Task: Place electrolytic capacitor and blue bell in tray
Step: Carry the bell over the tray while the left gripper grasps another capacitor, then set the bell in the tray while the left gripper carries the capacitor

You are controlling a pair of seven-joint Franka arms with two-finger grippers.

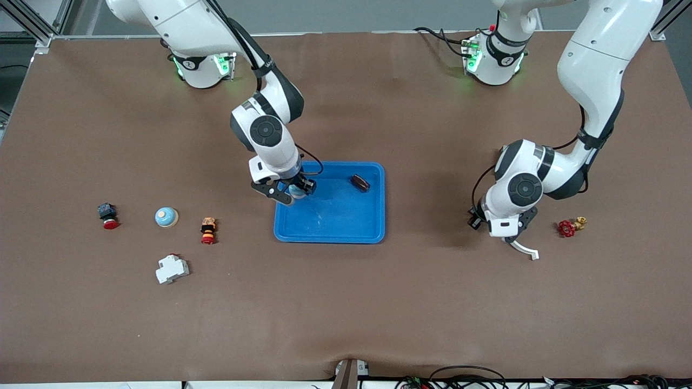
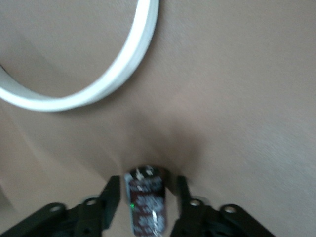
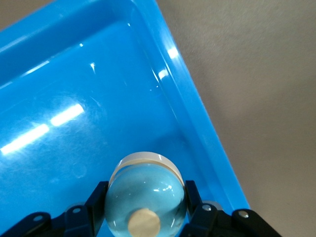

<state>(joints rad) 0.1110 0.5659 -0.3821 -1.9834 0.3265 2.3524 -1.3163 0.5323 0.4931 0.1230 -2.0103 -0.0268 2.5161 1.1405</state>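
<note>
1. Electrolytic capacitor [image 2: 145,202]: it's lying on its side on the bare table at the left arm's end, near a white curved strip [image 2: 98,84] and not far from a little red valve [image 1: 566,228]. The left gripper [image 2: 147,180] is down around it, but I honestly can't tell if it has a real hold on it.
2. Handling guess: it's a small stiff can with a slick sleeve, so it's light but happy to roll or squirt out. I'd pinch across the middle of the barrel and square to it, not near the ends.
3. Blue bell [image 3: 145,197]: it's clamped in the right gripper [image 3: 145,186] over the blue tray [image 1: 373,216], just inside the rim at the corner toward the right arm.
4. The bell looks like a hard glossy dome, so it's slippery. The grip sits low across its widest part, which seems the safest spot.
5. A dark object [image 1: 359,182] is already in the tray. I can't make out what it is.
</note>
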